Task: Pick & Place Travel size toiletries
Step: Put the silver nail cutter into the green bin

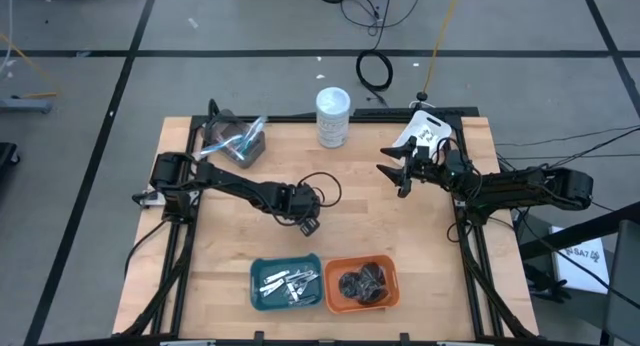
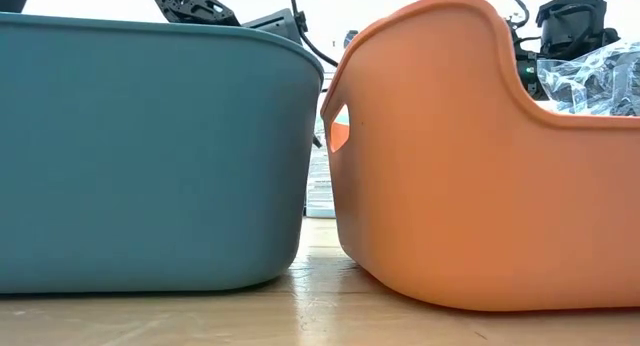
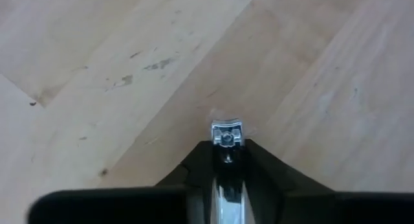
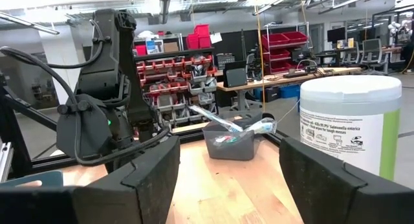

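Pale wooden planking, scuffed and marked with small dark specks, forms the table top [image 1: 230, 246], which is framed in black rails. Beyond it a workshop with red storage bins and desks is seen in the right wrist view.

Between the left gripper [image 3: 226, 160]'s two dark, matte fingers [image 3: 194, 169] a slim metal piece [image 3: 226, 134] is clamped; its polished silver tip, with a small rivet or screw head, projects just past the fingertips, close above the bare wood. In the high view this gripper [image 1: 308, 224] is placed near the table's middle, with a teal tray [image 1: 258, 286] and an orange tray [image 1: 392, 291] just beyond it at the near edge. Slim silver-white sticks [image 1: 290, 283] are held in the teal tray, dark round bundles [image 1: 362, 283] in the orange one. Both trays are of smooth moulded plastic with rounded corners; an oval handle cut-out is seen in the orange wall in the low view.

The right gripper [image 4: 226, 179] is held with its broad, angular black fingers [image 4: 145, 179] spread wide apart and nothing between them. Ahead of them, to one side, a tall cylindrical white-lidded jar [image 4: 349, 123] is seen, its label printed with "Salmonella enterica" and "wipes for tough messes". Farther ahead a clear grey bin [image 4: 231, 141] containing crinkled clear wrapped pieces [image 4: 249, 127] is seen.
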You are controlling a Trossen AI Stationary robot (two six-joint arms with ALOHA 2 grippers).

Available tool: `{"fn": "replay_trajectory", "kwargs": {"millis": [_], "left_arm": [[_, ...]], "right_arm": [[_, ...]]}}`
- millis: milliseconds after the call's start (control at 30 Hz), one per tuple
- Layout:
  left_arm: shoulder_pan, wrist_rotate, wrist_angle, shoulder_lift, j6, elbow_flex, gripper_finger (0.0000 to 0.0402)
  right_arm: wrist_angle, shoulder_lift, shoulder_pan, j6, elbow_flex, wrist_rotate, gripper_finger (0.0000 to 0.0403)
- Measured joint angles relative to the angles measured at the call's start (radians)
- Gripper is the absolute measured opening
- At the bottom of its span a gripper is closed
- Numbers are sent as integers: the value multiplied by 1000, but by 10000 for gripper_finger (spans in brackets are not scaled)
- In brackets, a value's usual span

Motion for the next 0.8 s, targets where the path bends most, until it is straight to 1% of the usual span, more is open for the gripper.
{"fn": "replay_trajectory", "kwargs": {"millis": [100, 233, 300, 467, 633, 733, 800], "left_arm": [[0, 5, -1, -16, 28, 0, 31], [0, 27, -20, -67, 63, -7, 29], [-7, 36, -34, -115, 74, -10, 30], [-40, 58, -5, -242, 149, -5, 39], [-130, 138, 33, -350, 225, -4, 36], [-199, 198, 73, -380, 246, -4, 41], [-247, 220, 105, -384, 250, -4, 44]], "right_arm": [[0, 0, 0, 0, 0, 0, 251], [-4, 0, 0, 0, 0, 0, 251], [-3, 0, 0, 0, 0, 0, 251], [-4, 0, 0, 0, 0, 0, 251], [-3, 0, 0, 0, 0, 0, 251], [-3, 0, 0, 0, 0, 0, 251], [-4, 0, 0, 0, 0, 0, 251]]}}
